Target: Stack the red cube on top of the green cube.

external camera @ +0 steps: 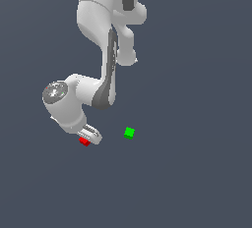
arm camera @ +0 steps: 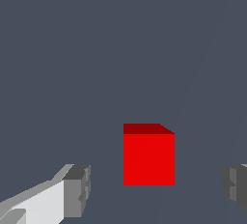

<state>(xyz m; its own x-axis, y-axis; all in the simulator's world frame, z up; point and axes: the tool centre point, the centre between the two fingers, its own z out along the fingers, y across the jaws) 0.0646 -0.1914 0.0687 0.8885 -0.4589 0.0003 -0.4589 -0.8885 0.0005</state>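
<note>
arm: white Panda arm (external camera: 103, 50) bent down low toward the exterior view's left, wrist sitting right over the red cube

end effector: the end effector (arm camera: 154, 191) has its fingers spread wide apart, nothing clamped. in the wrist view one finger pad (arm camera: 77, 189) shows on one side and the other pad (arm camera: 235, 185) on the far side, with clear gaps between each pad and the cube, so no contact

red cube: the red cube (external camera: 84, 141) sits on the dark grey surface (external camera: 197, 183), pretty much tucked under the end effector in the exterior view and only partly peeking out. in the wrist view it's lined up between the two fingers, a bit nearer the first pad than the other

green cube: the green cube (external camera: 129, 133) is on the same surface, off to the exterior view's right of the red one, near it but clearly apart. nothing on top of it, not showing in the wrist view

stack status: not stacked, both cubes resting separately on the surface
</note>
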